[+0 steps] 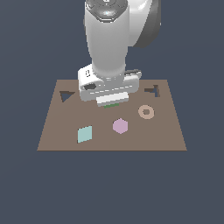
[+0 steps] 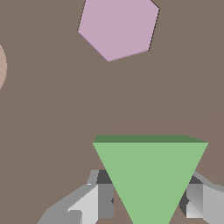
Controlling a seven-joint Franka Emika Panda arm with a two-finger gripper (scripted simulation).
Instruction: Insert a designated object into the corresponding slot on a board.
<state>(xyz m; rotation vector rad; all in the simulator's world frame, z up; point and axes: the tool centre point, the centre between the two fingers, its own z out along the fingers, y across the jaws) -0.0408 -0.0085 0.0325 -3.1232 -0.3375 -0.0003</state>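
While the triangular slot [image 1: 66, 96] is sitting empty near the far corner of the board [image 1: 57, 135] on the exterior view's left, you're only partway into this one. The green triangle [image 2: 149, 175] is sitting right between the gripper's [image 2: 149, 201] fingers [image 2: 98, 200] in the wrist view, one finger showing on each side of it. I can't tell from these shots whether they're actually pressing on it or just straddling it, so don't count the grab as done. I also can't say whether the piece is resting on the board or lifted a bit.

So what's looking done: you're lined up over the right piece. What's left, as far as I can judge: confirming the grip, carrying the piece over to that cut-out, which is well apart from where the arm is now, matching its rotation and dropping it in.

Visibility is kind of rough. In the exterior view the arm and hand are covering nearly all of the triangle, with only a thin green sliver peeking out under the gripper. In the wrist view the triangle's tip and the fingertips are getting cut off at the frame edge, and the slot isn't showing at all. The lilac hexagon [image 2: 118, 27], the tan ring [image 1: 146, 112], the teal diamond [image 1: 85, 134] and the T-shaped cut-out [image 1: 152, 90] are just lying around, not in your way.
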